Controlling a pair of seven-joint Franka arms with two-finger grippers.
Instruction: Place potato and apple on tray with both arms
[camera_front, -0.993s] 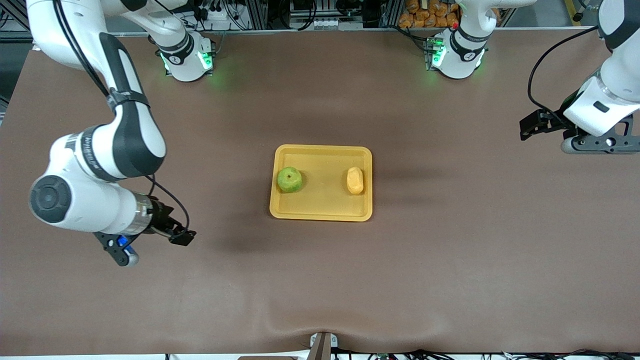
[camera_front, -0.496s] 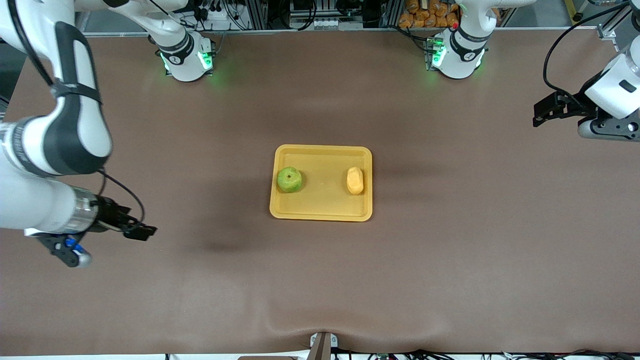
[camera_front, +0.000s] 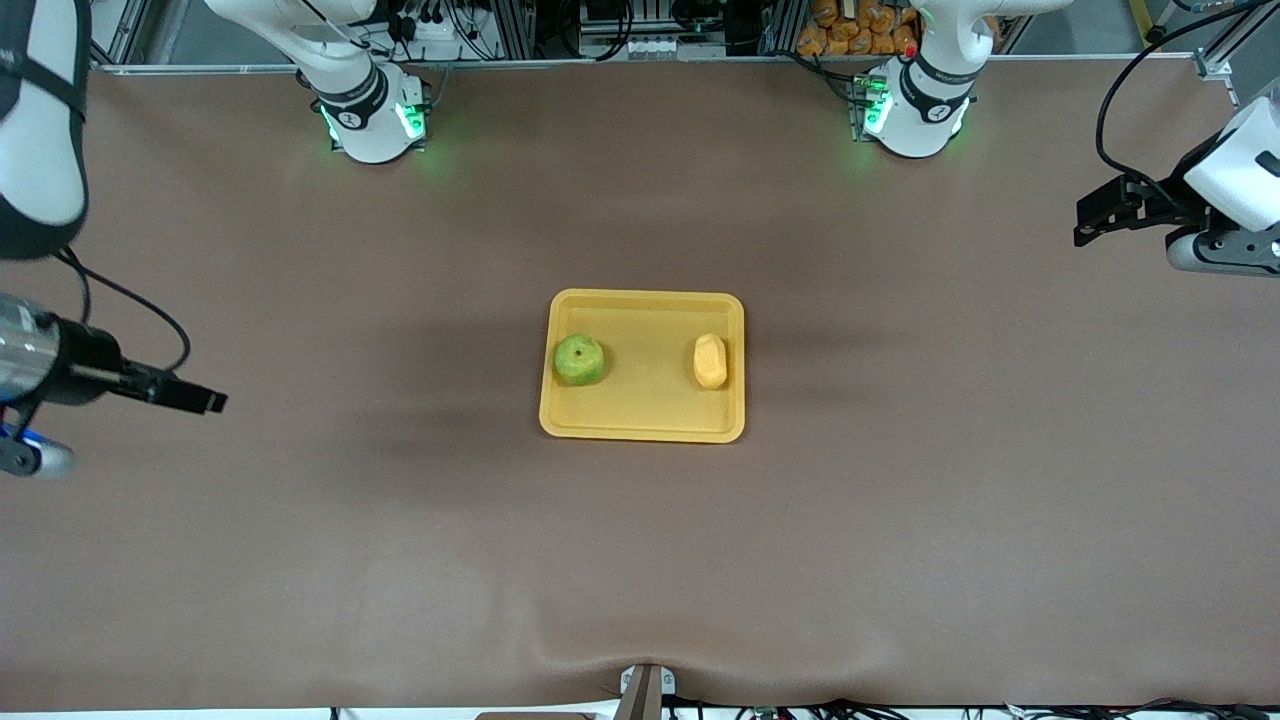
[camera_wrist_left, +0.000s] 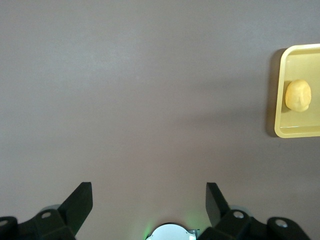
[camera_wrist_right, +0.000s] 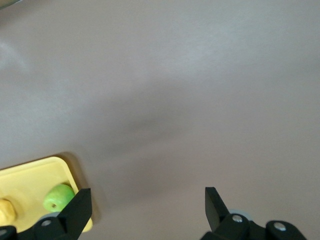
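We saw the tray (camera_front: 642, 428) sitting at the middle of the brown counter (camera_front: 900, 520), long side running across the front view. The apple (camera_front: 579, 359) lay inside it at the nine o'clock end, toward the right arm's end of the counter, close to the rim there. The potato (camera_front: 710, 361) lay inside it too, at the three o'clock end, toward the left arm's end, just beside that rim. The two were well apart from each other, with bare tray floor between them.

We found the right gripper (camera_front: 205, 402) up over bare counter out at nine o'clock from the tray, well apart from it, fingers (camera_wrist_right: 75, 210) spread wide and holding nothing. In its wrist view the tray corner and the apple (camera_wrist_right: 58, 197) showed at the edge.

The left gripper (camera_front: 1090, 222) hung over bare counter out around two o'clock from the tray, also well clear, fingers (camera_wrist_left: 80, 202) parted wide and empty. Its wrist view caught the tray's end with the potato (camera_wrist_left: 298, 95) on it.
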